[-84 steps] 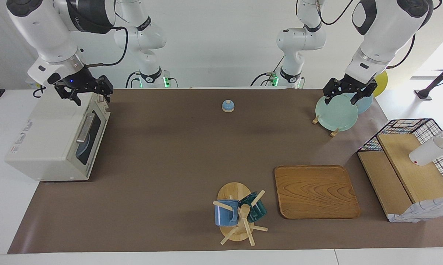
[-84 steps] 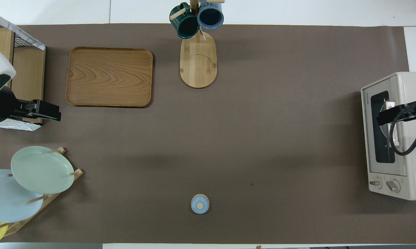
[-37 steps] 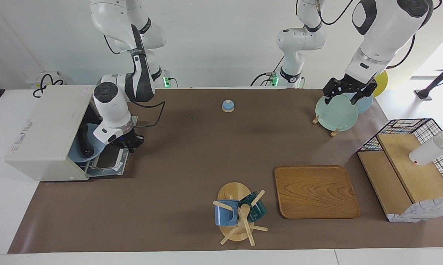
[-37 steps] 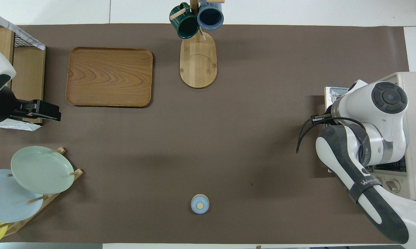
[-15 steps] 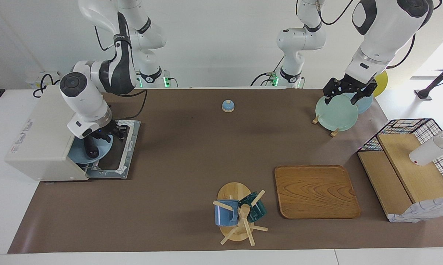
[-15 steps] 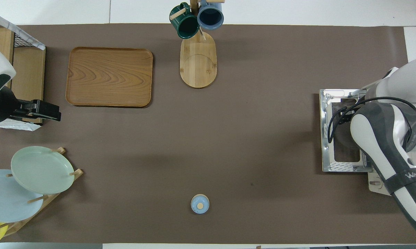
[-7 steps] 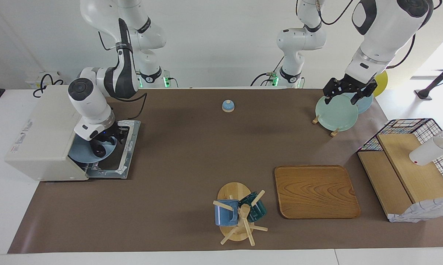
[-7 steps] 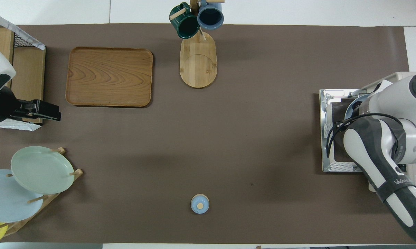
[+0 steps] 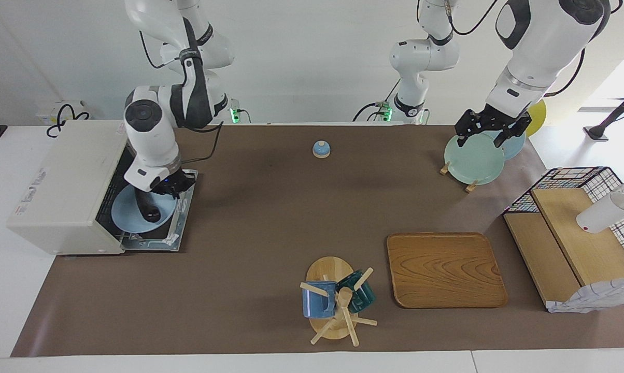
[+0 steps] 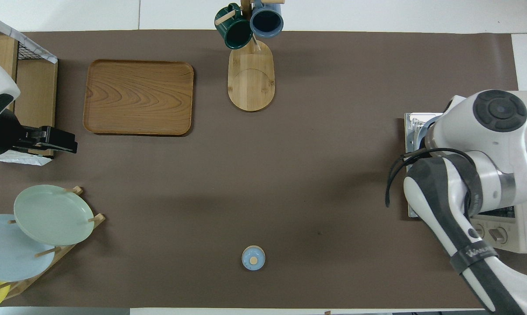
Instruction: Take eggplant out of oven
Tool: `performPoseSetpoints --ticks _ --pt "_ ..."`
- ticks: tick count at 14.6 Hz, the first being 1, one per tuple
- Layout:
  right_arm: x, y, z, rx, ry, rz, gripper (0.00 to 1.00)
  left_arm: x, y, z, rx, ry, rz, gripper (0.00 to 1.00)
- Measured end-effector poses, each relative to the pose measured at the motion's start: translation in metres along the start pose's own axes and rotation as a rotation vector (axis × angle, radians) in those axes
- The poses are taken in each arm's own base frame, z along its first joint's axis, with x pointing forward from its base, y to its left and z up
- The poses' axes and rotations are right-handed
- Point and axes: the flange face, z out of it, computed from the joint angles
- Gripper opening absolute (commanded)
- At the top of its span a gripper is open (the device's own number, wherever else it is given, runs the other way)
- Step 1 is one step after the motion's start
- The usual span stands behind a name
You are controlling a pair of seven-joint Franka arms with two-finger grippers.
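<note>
Right claw (image 9: 164, 190) low over oven's dropped door, nearly shut beside dark purple-black glossy eggplant (image 9: 147, 207), which rests on pale blue plate (image 9: 130, 215) at cream-white boxy toaster oven (image 9: 66, 181) mouth. Risk: plate drags out w/ it, or slick skin slips. Left claw (image 9: 491, 129) waits over green plate (image 9: 472, 160), fingers apart.

The oven (image 9: 63, 186) is cream-white, and the plate (image 9: 130, 215) in its open mouth is pale blue under a glossy, near-black eggplant (image 9: 149, 208), perhaps dark purple. The table cover (image 9: 270, 207) is plain brown, the tray (image 9: 445, 269) honey-coloured with wavy wood grain. On the mug stand (image 10: 251, 74) hang one dark green mug (image 10: 233, 32) and one blue mug (image 10: 266, 19).
</note>
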Motion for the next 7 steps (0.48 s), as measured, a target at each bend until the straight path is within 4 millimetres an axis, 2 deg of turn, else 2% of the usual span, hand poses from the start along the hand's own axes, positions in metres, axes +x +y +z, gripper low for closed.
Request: performPoseSetpoints --ticks 3,7 --pt "0.012 -0.119 -0.041 -0.019 0.032 0.083 0.00 0.000 0.000 0.000 0.000 0.000 0.000 1.00" --pt "0.028 -0.262 -0.073 0.007 0.052 0.219 0.00 0.000 0.000 0.000 0.000 0.000 0.000 1.00"
